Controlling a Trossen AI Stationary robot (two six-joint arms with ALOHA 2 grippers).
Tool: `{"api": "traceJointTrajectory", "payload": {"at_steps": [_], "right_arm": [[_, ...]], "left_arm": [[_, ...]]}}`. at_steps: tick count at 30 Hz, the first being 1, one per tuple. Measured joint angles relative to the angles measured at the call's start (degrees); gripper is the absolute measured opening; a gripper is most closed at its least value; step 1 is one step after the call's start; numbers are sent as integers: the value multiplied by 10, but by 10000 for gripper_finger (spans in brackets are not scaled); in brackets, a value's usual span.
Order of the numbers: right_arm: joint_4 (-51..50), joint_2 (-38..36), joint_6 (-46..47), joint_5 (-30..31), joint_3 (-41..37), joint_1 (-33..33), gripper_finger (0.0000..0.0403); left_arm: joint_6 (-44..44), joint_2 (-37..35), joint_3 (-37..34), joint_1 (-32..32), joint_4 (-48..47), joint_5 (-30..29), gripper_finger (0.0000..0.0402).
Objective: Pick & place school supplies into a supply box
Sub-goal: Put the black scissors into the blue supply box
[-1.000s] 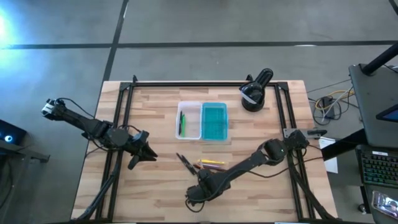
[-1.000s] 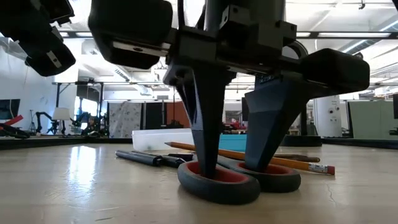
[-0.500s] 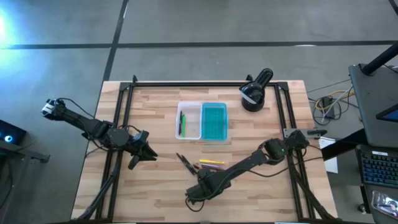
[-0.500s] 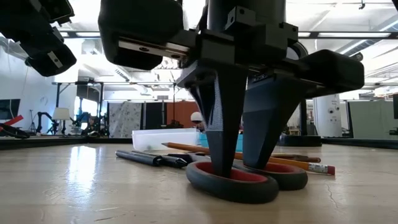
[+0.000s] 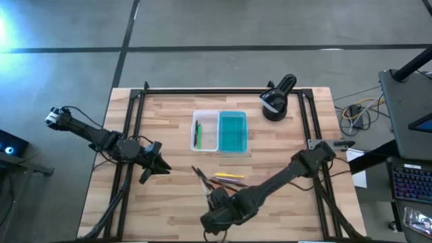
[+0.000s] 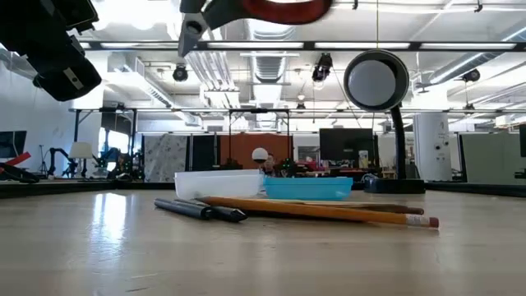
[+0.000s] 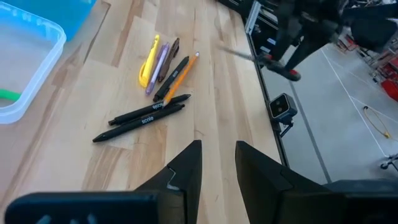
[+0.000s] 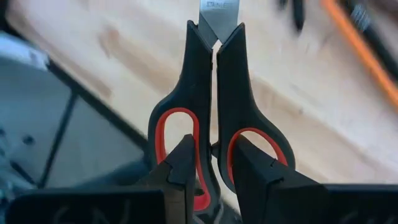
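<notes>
The scissors (image 8: 214, 118) are held clear of the table (image 5: 175, 202), pinched at the handles by the right gripper (image 8: 211, 163). The left gripper (image 7: 217, 158), fingers narrowly parted, is held empty at the table's left side.

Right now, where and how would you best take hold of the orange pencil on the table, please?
Grip the orange pencil at its free eraser end, from above, fingers across the shaft. Its lower half lies against the dark pens, and the other side is open table.

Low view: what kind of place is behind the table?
Probably a large lab or workshop hall: exposed ceiling ducts, a metal frame rack and a white column stand behind the wooden table.
</notes>
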Motion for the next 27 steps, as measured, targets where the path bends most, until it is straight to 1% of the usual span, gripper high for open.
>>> {"api": "traceJointTrajectory", "payload": {"at_steps": [3,7,14,21,24,27], "right_arm": [[1,-11,15,37,0,-27,65],[3,-12,-7,56,-2,-85,68],[4,-12,-181,68,-3,-187,68],[0,-12,-315,15,-21,-287,69],[1,-12,-347,6,-32,-324,69],[12,-12,-376,-18,-49,-351,70]], "left_arm": [[0,0,0,0,1,0,80],[-4,-2,0,0,1,0,80],[-30,-16,8,0,-1,3,80],[-78,-38,10,0,1,-4,80],[-88,-44,12,0,0,-7,80],[-89,-49,12,0,1,-7,80]]}}
